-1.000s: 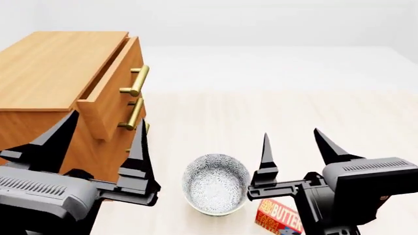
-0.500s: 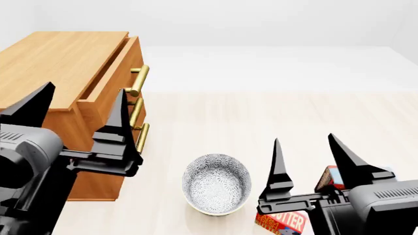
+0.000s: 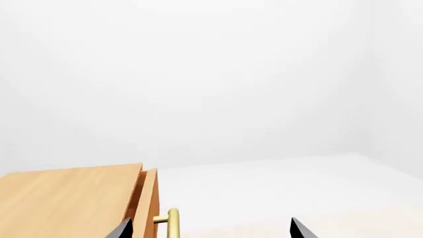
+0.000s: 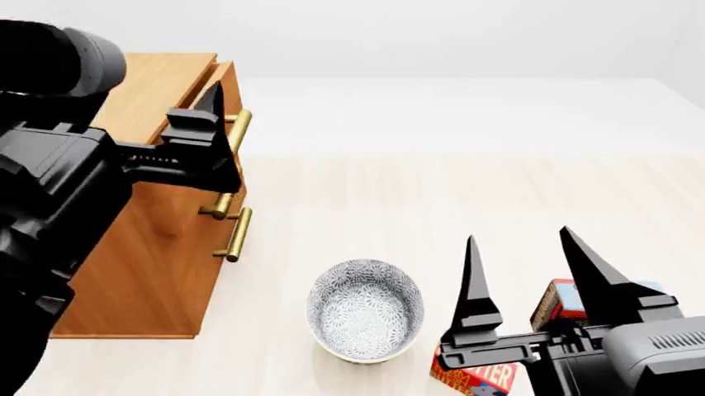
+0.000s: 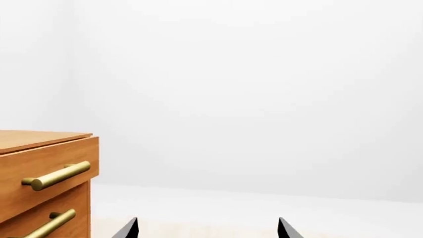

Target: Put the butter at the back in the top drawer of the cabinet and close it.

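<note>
Wooden and light brown, the cabinet (image 4: 144, 231) stands at the table's (image 4: 463, 198) left edge, its top drawer (image 4: 220, 107) pulled slightly out. The left gripper (image 4: 165, 153) hovers by the brass handle (image 4: 234, 132), fingers spread, likely to pull it wider. Butter (image 4: 474, 375) lies at the near edge beside the bowl (image 4: 364, 309), under the right gripper (image 4: 529, 289), spread and empty.

A bare simulated room surrounds me: blank white walls (image 4: 441, 37), pale wood-plank floor (image 4: 441, 214), a light-brown wooden three-drawer cabinet (image 4: 154, 247) at ten o'clock.
</note>
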Controlling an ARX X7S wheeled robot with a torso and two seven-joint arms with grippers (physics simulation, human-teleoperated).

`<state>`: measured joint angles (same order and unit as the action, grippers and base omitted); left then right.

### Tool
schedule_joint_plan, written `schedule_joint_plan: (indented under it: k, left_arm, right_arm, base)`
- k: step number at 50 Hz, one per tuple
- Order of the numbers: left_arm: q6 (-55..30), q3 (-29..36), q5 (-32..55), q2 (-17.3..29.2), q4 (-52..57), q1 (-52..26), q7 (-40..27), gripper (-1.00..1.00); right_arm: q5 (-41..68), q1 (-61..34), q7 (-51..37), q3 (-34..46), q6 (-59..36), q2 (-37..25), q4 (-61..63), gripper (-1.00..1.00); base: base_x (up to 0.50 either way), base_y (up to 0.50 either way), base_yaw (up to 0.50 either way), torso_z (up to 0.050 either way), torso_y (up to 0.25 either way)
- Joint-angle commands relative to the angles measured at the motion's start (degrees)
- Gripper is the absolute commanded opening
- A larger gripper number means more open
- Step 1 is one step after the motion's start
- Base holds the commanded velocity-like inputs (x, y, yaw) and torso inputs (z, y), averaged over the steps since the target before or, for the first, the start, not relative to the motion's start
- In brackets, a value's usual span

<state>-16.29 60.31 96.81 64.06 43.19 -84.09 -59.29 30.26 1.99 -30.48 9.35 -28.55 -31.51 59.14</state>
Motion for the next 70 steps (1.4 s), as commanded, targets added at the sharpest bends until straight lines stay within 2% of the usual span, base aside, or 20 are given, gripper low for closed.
schedule_joint_plan:
  k: [1, 9, 22, 33, 44, 56, 70]
  left_arm:
    - [-8.81, 0.04, 12.28, -4.17, -11.16, -9.86, 4.08, 1.00]
    - [-16.15, 1.42, 17.93, -8.41, -20.87, -15.96, 5.25, 1.00]
    - [-31.63, 7.14, 30.23, -16.97, -39.42, -25.82, 4.78, 1.00]
    - [-43.35, 12.00, 34.54, -23.66, -55.24, -33.19, 6.10, 1.00]
    - [-51.28, 16.71, 38.54, -29.35, -70.24, -36.35, 7.27, 1.00]
    - [-54.27, 20.05, 44.18, -32.21, -77.80, -37.17, 5.00, 1.00]
    - [-56.56, 23.02, 44.68, -33.88, -82.60, -37.04, 3.61, 1.00]
  right_arm:
    - [1.05, -0.40, -1.70, 1.07, 1.02, -1.71, -0.19, 1.00]
    - [1.84, -0.97, -2.66, 1.65, 0.91, -2.47, -0.33, 1.00]
    - [2.28, -1.50, -3.39, 2.74, 1.42, -3.36, -0.80, 1.00]
    - [2.61, -1.81, -3.97, 3.50, 1.88, -4.08, -1.09, 1.00]
    - [2.62, -2.02, -4.43, 4.45, 2.31, -4.68, -1.31, 1.00]
    - [2.66, -2.01, -4.94, 5.10, 2.91, -5.26, -1.38, 1.00]
    - [3.66, -2.16, -5.68, 5.25, 3.59, -6.24, -1.22, 1.00]
  base:
    - [0.00, 0.00, 0.00, 0.000, 0.000]
    - [0.00, 0.00, 0.00, 0.000, 0.000]
    - [0.00, 0.00, 0.00, 0.000, 0.000]
    - [0.00, 0.00, 0.00, 0.000, 0.000]
    - [0.00, 0.00, 0.00, 0.000, 0.000]
    - [0.00, 0.00, 0.00, 0.000, 0.000]
    - [0.00, 0.00, 0.00, 0.000, 0.000]
